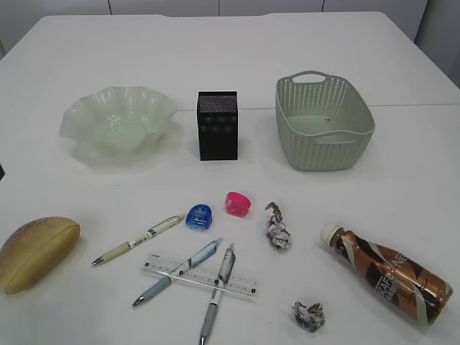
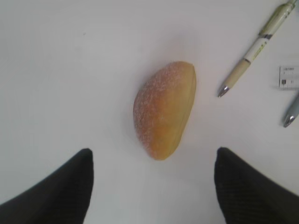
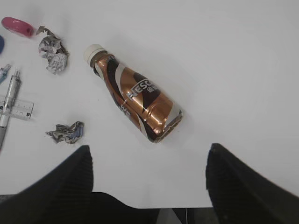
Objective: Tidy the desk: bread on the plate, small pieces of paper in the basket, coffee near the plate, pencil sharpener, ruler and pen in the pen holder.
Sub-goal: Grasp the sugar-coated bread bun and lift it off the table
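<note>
White desk (image 1: 230, 57) carries everything loose, so by the look of it no part of the tidying is done yet. The left pincer (image 2: 154, 186) hangs with its jaws spread wide and holding nothing; the bread (image 2: 164, 108) lies on the desk straight ahead of it, in line with the gap between the jaws, and a pen (image 2: 256, 48) lies off to its right. The right pincer (image 3: 148, 184) is likewise wide and empty, with the coffee (image 3: 135, 99) on its side just ahead of it and two paper scraps (image 3: 53, 50) off to its left.

Well beyond both pincers stand the plate (image 1: 118, 123), the pen holder (image 1: 218, 125) and the basket (image 1: 323, 121), and all three appear empty. The ruler (image 1: 200, 276), the three pens lying around it and the two pencil sharpeners (image 1: 199, 216) all remain on the desk between the pincers. Left to do, I judge: every item. Bread looks to be the first candidate.
</note>
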Robot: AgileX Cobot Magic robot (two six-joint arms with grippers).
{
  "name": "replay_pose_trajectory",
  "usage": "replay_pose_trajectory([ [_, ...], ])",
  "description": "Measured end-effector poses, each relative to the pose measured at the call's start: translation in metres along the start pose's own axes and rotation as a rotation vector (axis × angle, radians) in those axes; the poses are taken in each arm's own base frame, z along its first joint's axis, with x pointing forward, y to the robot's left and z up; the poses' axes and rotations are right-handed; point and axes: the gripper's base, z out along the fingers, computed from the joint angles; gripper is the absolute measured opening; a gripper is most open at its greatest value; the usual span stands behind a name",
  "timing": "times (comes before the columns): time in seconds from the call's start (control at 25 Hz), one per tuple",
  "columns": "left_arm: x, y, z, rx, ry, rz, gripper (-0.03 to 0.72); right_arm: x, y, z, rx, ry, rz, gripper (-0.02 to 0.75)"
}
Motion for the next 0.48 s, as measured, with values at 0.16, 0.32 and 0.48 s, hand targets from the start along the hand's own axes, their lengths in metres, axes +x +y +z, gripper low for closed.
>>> replay_pose_trajectory([
  [0.16, -0.016, -0.004, 0.025, 0.016, 0.056, -0.007, 0.601, -0.008, 0.000, 0.013, 0.007, 0.051, 0.008, 0.552],
  [0.32, -0.021, -0.005, 0.058, 0.026, 0.149, -0.005, 0.602, -0.011, 0.000, 0.019, 0.010, 0.068, 0.011, 0.552],
  [0.48, -0.023, -0.005, 0.083, 0.030, 0.204, -0.006, 0.602, -0.012, -0.001, 0.021, 0.018, 0.069, 0.007, 0.552],
])
